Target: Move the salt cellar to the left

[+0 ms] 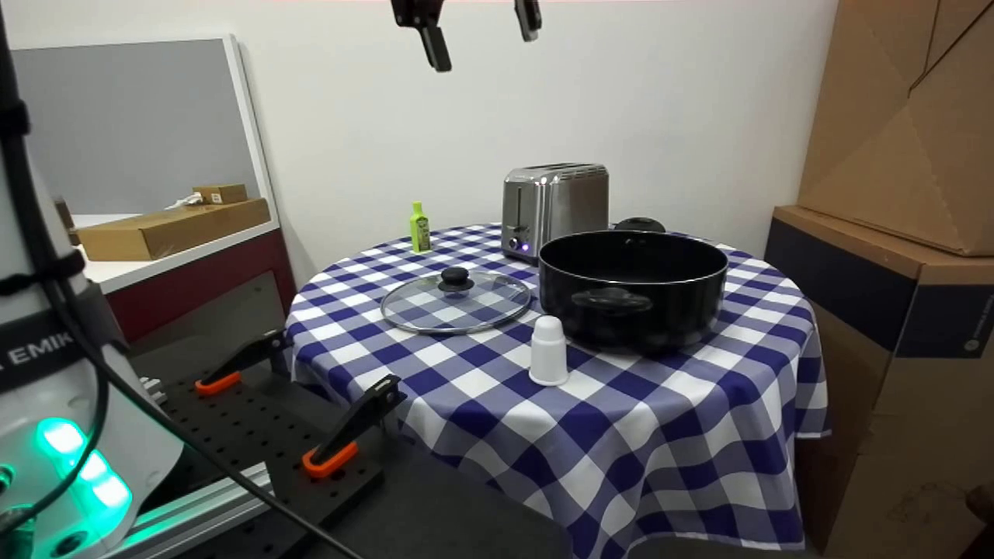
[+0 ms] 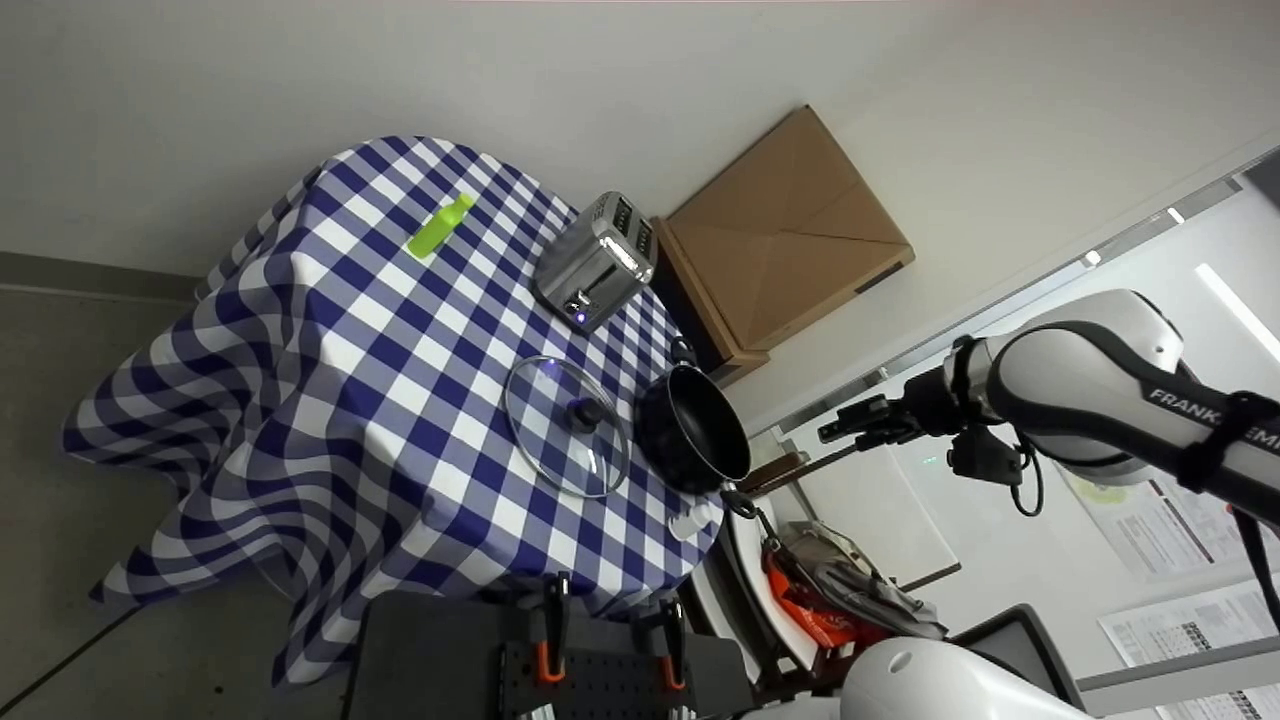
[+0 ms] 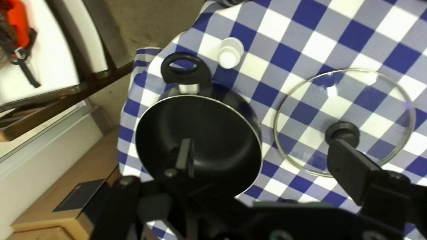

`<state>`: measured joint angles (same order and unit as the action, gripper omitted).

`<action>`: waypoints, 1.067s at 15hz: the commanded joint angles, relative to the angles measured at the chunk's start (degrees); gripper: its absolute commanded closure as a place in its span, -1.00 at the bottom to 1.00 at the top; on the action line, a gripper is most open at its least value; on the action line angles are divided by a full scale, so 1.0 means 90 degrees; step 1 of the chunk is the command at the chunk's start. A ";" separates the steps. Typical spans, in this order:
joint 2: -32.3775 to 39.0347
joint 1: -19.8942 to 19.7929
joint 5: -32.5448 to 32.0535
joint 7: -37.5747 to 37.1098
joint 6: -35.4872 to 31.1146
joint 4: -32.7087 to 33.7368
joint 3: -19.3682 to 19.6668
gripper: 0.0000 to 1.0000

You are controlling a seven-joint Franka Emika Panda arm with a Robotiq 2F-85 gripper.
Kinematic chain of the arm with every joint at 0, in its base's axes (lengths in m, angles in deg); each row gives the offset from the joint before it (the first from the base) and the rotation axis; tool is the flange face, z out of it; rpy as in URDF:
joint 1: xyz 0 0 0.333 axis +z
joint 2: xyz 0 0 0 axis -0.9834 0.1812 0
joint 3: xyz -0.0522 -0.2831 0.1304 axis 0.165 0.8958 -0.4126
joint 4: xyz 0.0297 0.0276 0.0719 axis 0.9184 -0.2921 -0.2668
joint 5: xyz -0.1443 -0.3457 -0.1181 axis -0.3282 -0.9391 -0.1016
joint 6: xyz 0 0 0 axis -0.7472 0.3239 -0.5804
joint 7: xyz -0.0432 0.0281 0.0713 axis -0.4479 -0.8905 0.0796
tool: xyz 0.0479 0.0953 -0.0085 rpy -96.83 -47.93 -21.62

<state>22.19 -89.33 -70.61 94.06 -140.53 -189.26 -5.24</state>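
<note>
Salt cellar (image 1: 549,355) is seen upright, well below gripper (image 1: 486,51), nr pot handle (image 1: 612,300); jaws are spread, nothing btwn.

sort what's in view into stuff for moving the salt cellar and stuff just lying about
For the job:
small white cylindrical salt cellar
black two-fingered gripper, open

Just lying about:
black two-handled cooking pot
round clear glass lid with black knob
silver metal toaster
small yellow-green bottle
brown cardboard boxes
</note>
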 commanded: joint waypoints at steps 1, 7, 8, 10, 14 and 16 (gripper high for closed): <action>0.0912 -0.0734 -0.0989 -0.0961 -0.1369 -0.0015 -0.0413 -1.00; 0.2235 -0.1575 -0.1352 -0.2840 -0.1332 -0.0090 -0.0668 -1.00; 0.2450 -0.1492 -0.1130 -0.2828 -0.1272 -0.0110 -0.0546 -1.00; 0.2832 -0.1389 -0.0718 -0.2883 -0.1230 -0.0138 -0.0385 -1.00; 0.3499 -0.1415 -0.0630 -0.3034 -0.1584 -0.0139 -0.0260 -1.00; 0.3762 -0.1448 -0.0866 -0.3256 -0.1793 -0.0130 -0.0243 -1.00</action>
<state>52.43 -102.63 -76.40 67.93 -153.37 -190.48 -8.28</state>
